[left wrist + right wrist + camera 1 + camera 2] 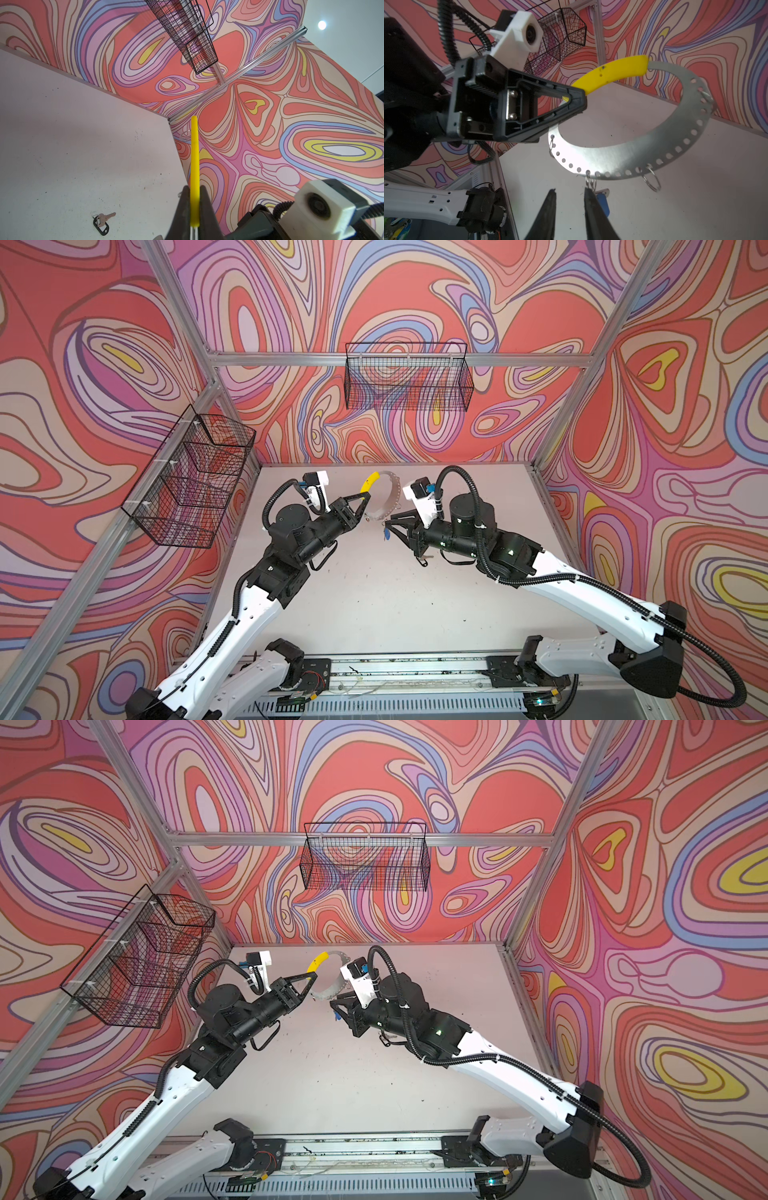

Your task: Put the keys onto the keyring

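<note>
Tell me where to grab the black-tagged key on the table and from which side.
Take the black-tagged key by its oval tag, coming straight down from above. It lies flat on the table, so a sideways approach would likely find no edge; pinch across the tag's narrow width.

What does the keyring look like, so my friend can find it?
Find the white table. Above its far end the left gripper holds up the keyring, a big flat grey metal ring. Only it has a yellow sleeve and a row of holes round its rim.
</note>
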Tool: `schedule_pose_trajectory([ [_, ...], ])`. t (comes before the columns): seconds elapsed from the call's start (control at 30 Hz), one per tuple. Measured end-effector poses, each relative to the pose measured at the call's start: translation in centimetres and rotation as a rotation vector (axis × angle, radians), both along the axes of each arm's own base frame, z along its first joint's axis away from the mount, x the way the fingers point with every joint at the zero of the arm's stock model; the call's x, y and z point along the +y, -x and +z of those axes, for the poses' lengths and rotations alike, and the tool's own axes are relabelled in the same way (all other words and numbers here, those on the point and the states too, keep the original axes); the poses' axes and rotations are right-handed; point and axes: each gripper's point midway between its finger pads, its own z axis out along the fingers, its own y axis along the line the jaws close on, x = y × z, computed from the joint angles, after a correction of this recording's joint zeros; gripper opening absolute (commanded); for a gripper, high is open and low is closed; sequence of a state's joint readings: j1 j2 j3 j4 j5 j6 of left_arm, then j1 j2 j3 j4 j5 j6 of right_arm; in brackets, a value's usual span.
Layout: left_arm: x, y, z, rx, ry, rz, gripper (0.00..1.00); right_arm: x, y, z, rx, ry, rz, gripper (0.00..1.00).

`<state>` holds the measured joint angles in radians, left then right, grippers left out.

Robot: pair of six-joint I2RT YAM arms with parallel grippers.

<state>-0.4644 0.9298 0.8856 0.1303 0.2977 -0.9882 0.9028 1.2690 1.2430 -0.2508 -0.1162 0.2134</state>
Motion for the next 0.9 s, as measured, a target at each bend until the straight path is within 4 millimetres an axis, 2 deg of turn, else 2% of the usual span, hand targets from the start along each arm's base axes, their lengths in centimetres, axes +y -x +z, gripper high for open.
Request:
schedule_pose_trajectory([
  [0.3,0.1,0.0,-0.2,0.014,0.005,0.004,0.0,0.1,-1.3,-1.8,-0.012,0.068,-0.043,0.23],
  [0.57,0.1,0.0,-0.2,0.014,0.005,0.004,0.0,0.8,-1.9,-3.4,-0.001,0.1,-0.042,0.13],
  [0.9,0.1,0.0,-0.2,0.015,0.005,0.004,0.0,1.2,-2.0,-2.8,-0.017,0.079,-0.035,0.11],
])
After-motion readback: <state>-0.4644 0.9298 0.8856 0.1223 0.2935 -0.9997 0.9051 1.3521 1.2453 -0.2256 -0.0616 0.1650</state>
